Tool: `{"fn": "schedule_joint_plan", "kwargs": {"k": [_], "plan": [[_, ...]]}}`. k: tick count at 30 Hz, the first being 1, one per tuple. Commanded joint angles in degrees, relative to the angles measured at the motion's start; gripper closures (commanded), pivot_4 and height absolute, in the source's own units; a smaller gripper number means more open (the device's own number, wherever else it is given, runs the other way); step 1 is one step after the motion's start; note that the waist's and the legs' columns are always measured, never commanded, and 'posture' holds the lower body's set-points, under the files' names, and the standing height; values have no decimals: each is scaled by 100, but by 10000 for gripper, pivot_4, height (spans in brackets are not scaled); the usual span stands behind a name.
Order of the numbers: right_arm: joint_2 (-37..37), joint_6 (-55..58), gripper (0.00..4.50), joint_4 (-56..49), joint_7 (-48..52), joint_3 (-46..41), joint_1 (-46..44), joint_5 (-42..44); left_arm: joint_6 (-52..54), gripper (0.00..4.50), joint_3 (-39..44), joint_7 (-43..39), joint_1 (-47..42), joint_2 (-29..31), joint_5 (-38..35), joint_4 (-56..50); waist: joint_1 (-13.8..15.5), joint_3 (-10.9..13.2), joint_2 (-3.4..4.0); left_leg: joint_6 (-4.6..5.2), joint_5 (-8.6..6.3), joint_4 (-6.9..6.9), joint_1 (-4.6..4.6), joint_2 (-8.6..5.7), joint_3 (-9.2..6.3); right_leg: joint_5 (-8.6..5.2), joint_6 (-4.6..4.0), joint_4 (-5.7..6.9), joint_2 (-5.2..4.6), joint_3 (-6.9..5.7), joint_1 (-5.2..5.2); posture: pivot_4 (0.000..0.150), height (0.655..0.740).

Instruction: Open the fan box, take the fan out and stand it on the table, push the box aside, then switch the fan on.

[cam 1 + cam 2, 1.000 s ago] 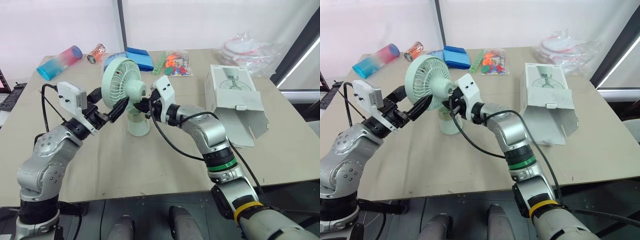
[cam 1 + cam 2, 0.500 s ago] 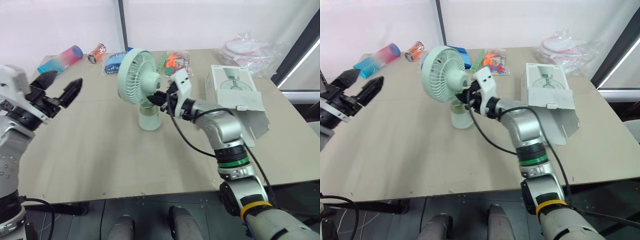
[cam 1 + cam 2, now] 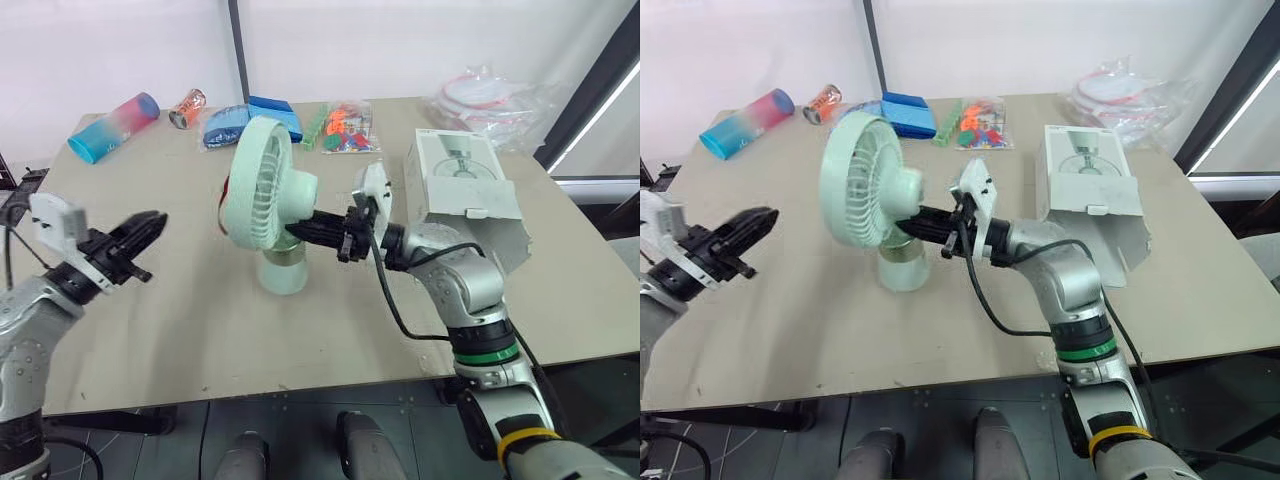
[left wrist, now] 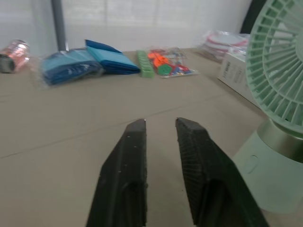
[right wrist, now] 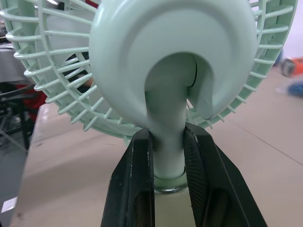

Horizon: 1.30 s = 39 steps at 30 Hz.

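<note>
The table carries the fan box on the robot's right, its flap open, and the fan is held in the air above the middle. The right gripper is clamped on the fan's neck; the left gripper hovers well apart, fingers slightly parted, empty

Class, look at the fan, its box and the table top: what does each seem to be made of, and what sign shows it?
The fan: pale green moulded plastic, smooth, slightly glossy; thin grille ribs show it. The box: white printed cardboard, matt; its flap is creased open. The table: probably beige laminate or board, matt, uniform.
</note>
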Motion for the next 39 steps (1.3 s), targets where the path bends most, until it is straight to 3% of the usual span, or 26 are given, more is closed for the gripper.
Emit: {"fn": "schedule_joint_plan", "kwargs": {"k": [1, 9, 27, 39], "plan": [[-140, -524, 42051, -192, 396, 67, 66, 42, -166, 44823, -283, -381, -57, 82, 155, -12, 2, 0, 0, 0, 0, 0, 0, 0, 0, 0, 0, 0, 0, 0, 0, 1500, 7400], [-226, -1056, 42051, -77, 665, 250, 285, -73, -322, 44823, -1011, -956, 267, 200, 741, -68, -10, 0, 0, -1, 0, -1, 0, 0, 1, 0, -1, 0, 1, 0, -2, 1500, 7400], [-540, -1265, 42051, -239, 957, 462, 680, -171, -310, 44823, -1680, -1618, 275, 232, 917, -203, -3, -1, 1, 7, -4, 1, 4, 0, 0, 0, -1, 1, 1, 0, 2, 1500, 7400], [-497, -1242, 42051, -177, 746, 574, 665, -291, -625, 44823, -2477, -1666, -166, -118, 1568, 346, -1, -5, 5, 7, -4, 1, 10, 0, 1, 0, -1, 1, 1, 0, 6, 1500, 7400]]}}
